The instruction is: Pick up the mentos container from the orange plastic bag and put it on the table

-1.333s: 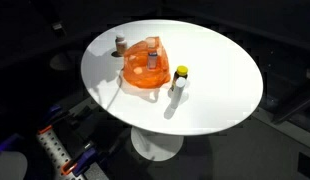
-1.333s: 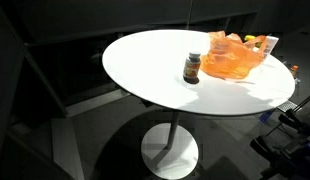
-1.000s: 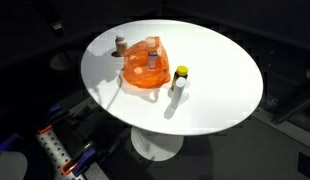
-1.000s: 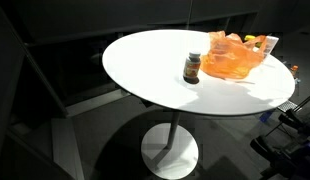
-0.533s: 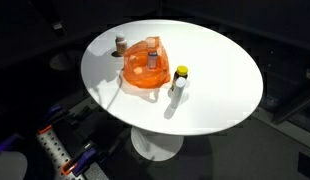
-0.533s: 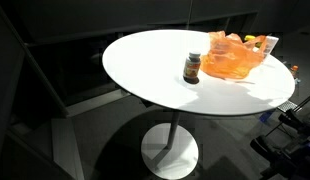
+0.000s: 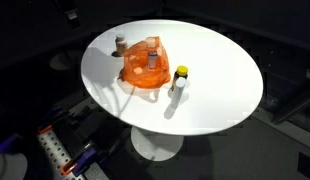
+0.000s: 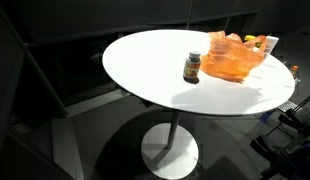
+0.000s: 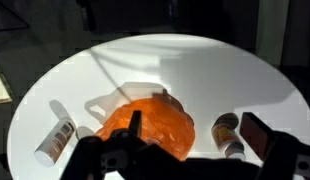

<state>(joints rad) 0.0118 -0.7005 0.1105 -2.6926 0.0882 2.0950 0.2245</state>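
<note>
The orange plastic bag (image 7: pixel 143 70) lies crumpled on the round white table (image 7: pixel 220 80); it also shows in the other exterior view (image 8: pixel 233 58) and in the wrist view (image 9: pixel 150 125). A small pale container (image 7: pixel 151 59) shows inside the bag, which I take for the mentos container; in the wrist view the bag hides it. My gripper (image 9: pixel 195 138) is open and empty, high above the table, with its left finger over the bag and its right finger beyond a bottle. The gripper is dimly visible in one exterior view.
A brown bottle (image 7: pixel 120 43) stands beside the bag, seen also in an exterior view (image 8: pixel 192 68) and the wrist view (image 9: pixel 227 132). A yellow-capped bottle (image 7: pixel 180 80) stands on the bag's other side (image 8: pixel 263 44); in the wrist view it (image 9: pixel 57 140) is not clearly seen. The surroundings are dark.
A shadow has shifted on the table next to the bag. The bag and both bottles have not moved.
</note>
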